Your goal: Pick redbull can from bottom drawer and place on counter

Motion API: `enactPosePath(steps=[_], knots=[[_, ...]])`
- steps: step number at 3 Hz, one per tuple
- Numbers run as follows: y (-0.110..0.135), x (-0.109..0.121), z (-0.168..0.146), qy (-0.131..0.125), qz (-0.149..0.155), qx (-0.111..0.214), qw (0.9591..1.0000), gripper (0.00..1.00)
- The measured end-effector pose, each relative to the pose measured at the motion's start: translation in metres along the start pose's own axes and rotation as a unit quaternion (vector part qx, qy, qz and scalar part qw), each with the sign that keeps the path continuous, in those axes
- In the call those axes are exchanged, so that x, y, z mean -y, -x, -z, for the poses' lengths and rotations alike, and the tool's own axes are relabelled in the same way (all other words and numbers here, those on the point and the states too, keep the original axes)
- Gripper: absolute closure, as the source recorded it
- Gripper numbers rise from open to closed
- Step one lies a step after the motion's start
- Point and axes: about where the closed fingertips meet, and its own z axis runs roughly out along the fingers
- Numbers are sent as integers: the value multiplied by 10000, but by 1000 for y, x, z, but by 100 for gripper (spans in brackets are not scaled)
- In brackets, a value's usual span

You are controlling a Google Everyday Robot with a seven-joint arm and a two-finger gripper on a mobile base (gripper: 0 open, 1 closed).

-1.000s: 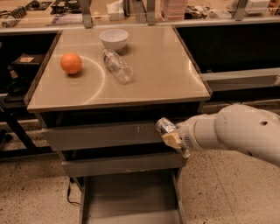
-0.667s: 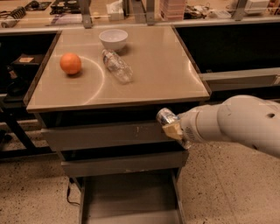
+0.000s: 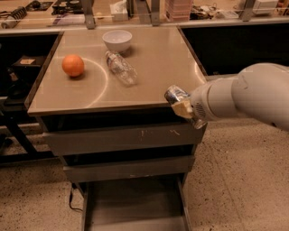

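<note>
The redbull can [image 3: 174, 94], slim and silver, is held in my gripper [image 3: 182, 105] at the counter's front right edge, about level with its surface. The gripper is shut on the can, with a tan finger pad [image 3: 184, 108] against its side. The white arm reaches in from the right. The counter [image 3: 153, 63] is the glossy beige top of the drawer cabinet. The bottom drawer [image 3: 131, 205] is pulled open below, and its grey floor shows nothing on it.
On the counter lie an orange [image 3: 73, 65] at the left, a white bowl [image 3: 117, 40] at the back and a clear plastic bottle [image 3: 120, 68] on its side in the middle. A cluttered bench [image 3: 135, 13] runs behind. Two upper drawers [image 3: 122, 137] are closed.
The gripper has risen with the can from in front of the top drawer to the height of the counter's front right edge.
</note>
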Motion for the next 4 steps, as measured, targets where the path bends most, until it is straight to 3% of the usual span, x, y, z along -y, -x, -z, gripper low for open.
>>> enactPosePath(steps=[1,3,4], knots=[[35,20,-4,-209,79,153,9996,100],[38,20,-3,-232,114,167,9995,100],[53,27,-23,-99,136,162,9997,100]])
